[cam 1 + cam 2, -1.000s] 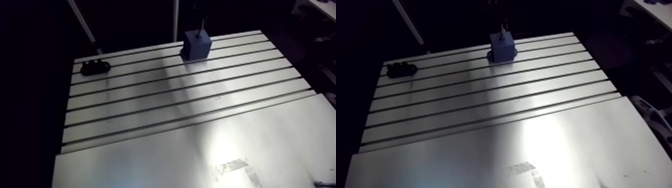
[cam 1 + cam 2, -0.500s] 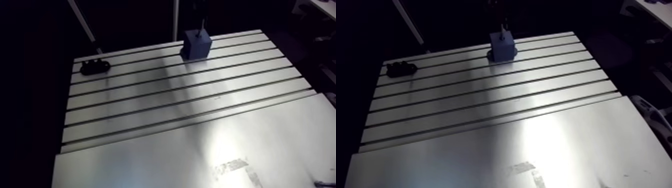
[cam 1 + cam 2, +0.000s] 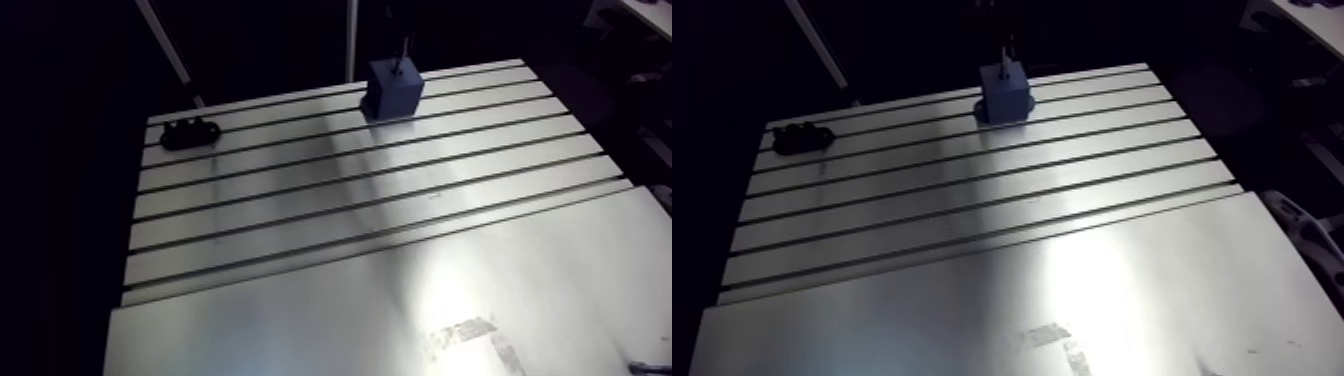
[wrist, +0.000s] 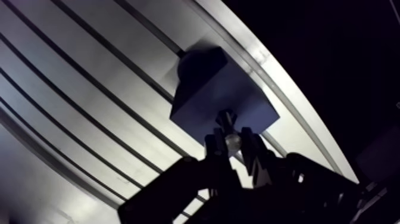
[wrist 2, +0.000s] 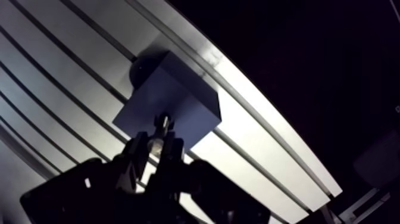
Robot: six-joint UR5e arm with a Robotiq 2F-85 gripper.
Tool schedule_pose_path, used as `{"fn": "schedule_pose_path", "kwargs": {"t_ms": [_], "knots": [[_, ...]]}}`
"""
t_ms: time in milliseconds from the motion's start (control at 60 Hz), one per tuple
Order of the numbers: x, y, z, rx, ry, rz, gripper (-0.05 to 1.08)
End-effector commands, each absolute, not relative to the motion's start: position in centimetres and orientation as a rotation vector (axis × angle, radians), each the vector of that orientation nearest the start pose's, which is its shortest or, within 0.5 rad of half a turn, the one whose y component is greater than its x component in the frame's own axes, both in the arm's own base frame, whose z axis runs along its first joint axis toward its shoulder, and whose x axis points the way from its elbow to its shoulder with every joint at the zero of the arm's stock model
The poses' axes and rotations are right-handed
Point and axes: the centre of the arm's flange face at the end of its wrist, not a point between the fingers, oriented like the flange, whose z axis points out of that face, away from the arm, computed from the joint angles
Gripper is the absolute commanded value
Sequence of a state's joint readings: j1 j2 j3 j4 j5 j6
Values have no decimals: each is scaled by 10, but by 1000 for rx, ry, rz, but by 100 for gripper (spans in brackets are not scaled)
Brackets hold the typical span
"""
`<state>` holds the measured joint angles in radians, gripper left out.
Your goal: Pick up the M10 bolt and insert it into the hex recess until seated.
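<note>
In the wrist view my gripper (image 4: 232, 140) is shut on the M10 bolt (image 4: 228, 130), whose shiny metal shows between the dark fingers. The bolt's far end points at the top face of a blue block (image 4: 208, 89) just ahead of the fingers and meets it near the middle. The hex recess shows as a dark opening around the bolt's far end. In the arm view the blue block (image 3: 394, 88) stands at the table's far edge, with a thin dark rod rising from its top into the dark.
A small black holder (image 3: 189, 132) lies at the far left corner of the slotted aluminium table (image 3: 330, 200). A smooth metal plate (image 3: 400, 310) covers the near part. The table's far edge runs right behind the block.
</note>
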<state>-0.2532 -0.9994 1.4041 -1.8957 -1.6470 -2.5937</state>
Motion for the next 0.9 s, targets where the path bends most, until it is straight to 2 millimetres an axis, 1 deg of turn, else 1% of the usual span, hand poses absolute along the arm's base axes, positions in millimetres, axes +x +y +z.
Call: {"fn": "schedule_pose_path", "kwargs": {"t_ms": [17,350,900], "knots": [[-692,49,261,-1147,2809,19,101],[-693,50,262,-1163,2805,21,101],[-691,49,258,-1165,2797,22,101]]}}
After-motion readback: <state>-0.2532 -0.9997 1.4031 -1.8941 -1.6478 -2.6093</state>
